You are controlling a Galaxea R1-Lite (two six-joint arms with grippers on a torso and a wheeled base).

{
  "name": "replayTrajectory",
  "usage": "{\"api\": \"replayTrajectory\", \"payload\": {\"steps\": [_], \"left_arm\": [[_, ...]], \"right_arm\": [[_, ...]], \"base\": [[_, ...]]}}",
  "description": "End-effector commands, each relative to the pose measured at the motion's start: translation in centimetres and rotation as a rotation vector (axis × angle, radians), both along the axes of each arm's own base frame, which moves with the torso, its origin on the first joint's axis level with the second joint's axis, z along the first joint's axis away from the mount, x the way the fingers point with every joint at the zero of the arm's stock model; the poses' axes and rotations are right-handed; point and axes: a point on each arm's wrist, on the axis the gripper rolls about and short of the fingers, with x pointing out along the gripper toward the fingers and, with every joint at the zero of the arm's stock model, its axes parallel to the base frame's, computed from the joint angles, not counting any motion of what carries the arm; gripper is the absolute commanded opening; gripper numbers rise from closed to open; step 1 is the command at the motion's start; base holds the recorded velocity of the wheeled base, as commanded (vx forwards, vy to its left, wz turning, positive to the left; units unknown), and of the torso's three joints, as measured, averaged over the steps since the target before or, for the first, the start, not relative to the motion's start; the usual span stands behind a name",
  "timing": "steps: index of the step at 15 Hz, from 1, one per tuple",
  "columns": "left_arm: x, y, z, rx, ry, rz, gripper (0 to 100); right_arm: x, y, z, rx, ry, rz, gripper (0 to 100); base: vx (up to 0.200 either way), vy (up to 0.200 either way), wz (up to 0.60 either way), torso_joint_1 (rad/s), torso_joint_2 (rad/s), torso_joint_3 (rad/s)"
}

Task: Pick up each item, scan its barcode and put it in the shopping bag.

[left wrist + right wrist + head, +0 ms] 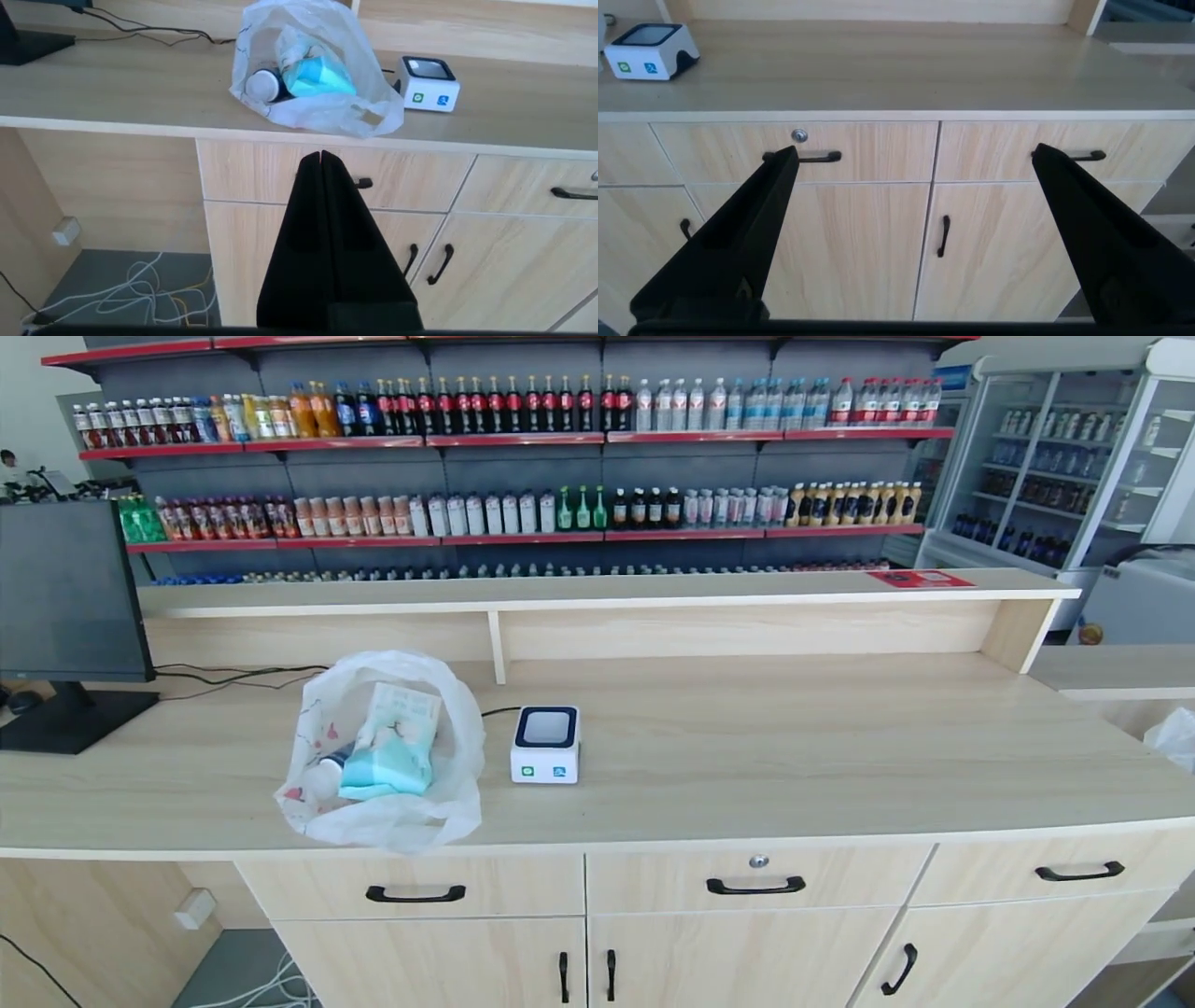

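I am holding my left end effector (pixel 321 157) pinched together with nothing in it, and my right end effector (pixel 913 154) spread wide and empty. Both are hanging lower than the scanner (pixel 545 744), out in front of the drawers (pixel 653 882). The bag (pixel 378 756) is lying on the worktop (pixel 794 747) just to the left of the scanner, close beside it, and it is holding a teal pack (pixel 387 761) and a bottle (pixel 263 86) with its white end showing.
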Motion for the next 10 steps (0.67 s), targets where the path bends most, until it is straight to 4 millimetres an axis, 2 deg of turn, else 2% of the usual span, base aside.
{"api": "replayTrajectory", "payload": {"steps": [1, 10], "left_arm": [[0.00, 0.00, 0.00, 0.000, 0.000, 0.000, 0], [0.00, 0.00, 0.00, 0.000, 0.000, 0.000, 0]], "right_arm": [[0.01, 0.00, 0.00, -0.001, 0.001, 0.000, 100], [0.01, 0.00, -0.01, 0.003, 0.003, 0.000, 100]], "base": [[-0.200, 0.000, 0.00, 0.022, 0.02, 0.002], [-0.200, 0.000, 0.00, -0.002, 0.00, 0.003]]}}
